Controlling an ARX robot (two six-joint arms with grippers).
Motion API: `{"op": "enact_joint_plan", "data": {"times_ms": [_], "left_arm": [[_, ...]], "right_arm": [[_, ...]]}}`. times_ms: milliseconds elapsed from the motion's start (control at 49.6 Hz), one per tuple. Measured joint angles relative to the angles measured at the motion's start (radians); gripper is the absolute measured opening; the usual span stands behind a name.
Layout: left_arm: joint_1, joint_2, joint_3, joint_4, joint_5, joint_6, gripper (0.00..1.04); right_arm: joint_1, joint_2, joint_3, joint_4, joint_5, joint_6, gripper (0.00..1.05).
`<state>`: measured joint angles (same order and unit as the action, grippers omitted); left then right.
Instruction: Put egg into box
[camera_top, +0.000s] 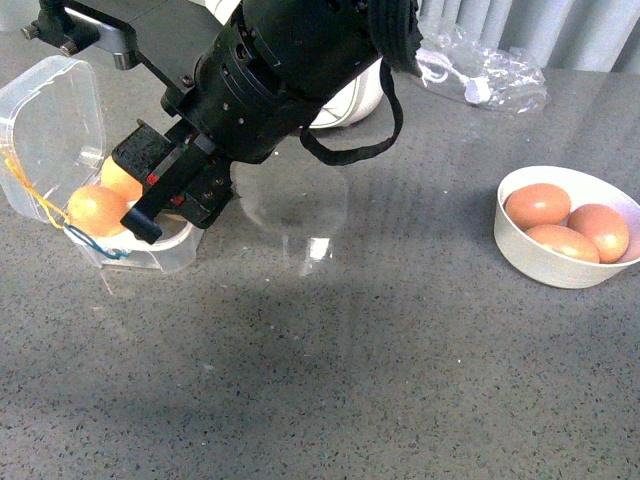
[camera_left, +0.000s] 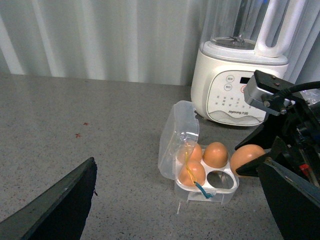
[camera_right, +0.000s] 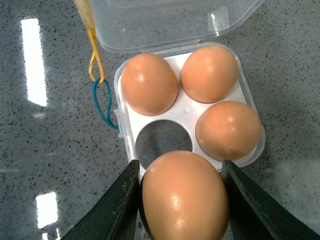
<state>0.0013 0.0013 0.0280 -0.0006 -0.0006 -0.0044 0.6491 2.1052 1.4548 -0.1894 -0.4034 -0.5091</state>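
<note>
My right gripper (camera_right: 179, 165) is shut on the egg (camera_right: 184, 200), an orange-brown one held just above the box (camera_right: 183, 113). The box is a clear plastic case with its lid open. Three eggs fill its white tray and the cell (camera_right: 161, 142) nearest the held egg is empty. In the left wrist view the held egg (camera_left: 247, 156) hangs beside the box (camera_left: 226, 189), a little above the tray. In the front view the right gripper (camera_top: 160, 205) covers part of the box (camera_top: 165, 258). My left gripper (camera_left: 175, 207) is open, well short of the box.
A white bowl (camera_top: 522, 250) with three eggs stands at the right. A white blender (camera_left: 240, 85) stands behind the box, with a crumpled plastic bag (camera_top: 490, 75) at the back. Yellow and blue bands (camera_right: 96, 70) hang off the box's side.
</note>
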Motion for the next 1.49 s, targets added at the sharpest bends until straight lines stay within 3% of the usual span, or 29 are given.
{"op": "enact_joint_plan", "data": {"times_ms": [383,705,725,806,927,987,1088,1148,1289,1491], "left_arm": [[0.000,0.000,0.000,0.000,0.000,0.000,0.98],[0.000,0.000,0.000,0.000,0.000,0.000,0.98],[0.000,0.000,0.000,0.000,0.000,0.000,0.98],[0.000,0.000,0.000,0.000,0.000,0.000,0.98],[0.000,0.000,0.000,0.000,0.000,0.000,0.98],[0.000,0.000,0.000,0.000,0.000,0.000,0.98],[0.000,0.000,0.000,0.000,0.001,0.000,0.98],[0.000,0.000,0.000,0.000,0.000,0.000,0.98],[0.000,0.000,0.000,0.000,0.001,0.000,0.98],[0.000,0.000,0.000,0.000,0.000,0.000,0.98]], "right_arm": [[0.027,0.064,0.049,0.007,0.005,0.014,0.42],[0.009,0.021,0.006,0.113,0.002,0.116,0.95],[0.003,0.002,-0.012,0.127,0.014,0.140,0.99],[-0.018,-0.074,-0.069,0.157,0.069,0.208,0.97],[-0.076,-0.214,-0.184,0.185,0.266,0.323,0.97],[-0.117,-0.277,-0.284,0.286,0.402,0.372,0.97],[-0.166,-0.344,-0.492,0.685,0.692,0.438,0.84],[-0.207,-0.402,-0.648,0.933,0.802,0.465,0.73],[-0.281,-0.526,-0.863,1.180,0.784,0.491,0.52],[-0.385,-0.734,-1.128,1.213,0.652,0.496,0.06]]}}
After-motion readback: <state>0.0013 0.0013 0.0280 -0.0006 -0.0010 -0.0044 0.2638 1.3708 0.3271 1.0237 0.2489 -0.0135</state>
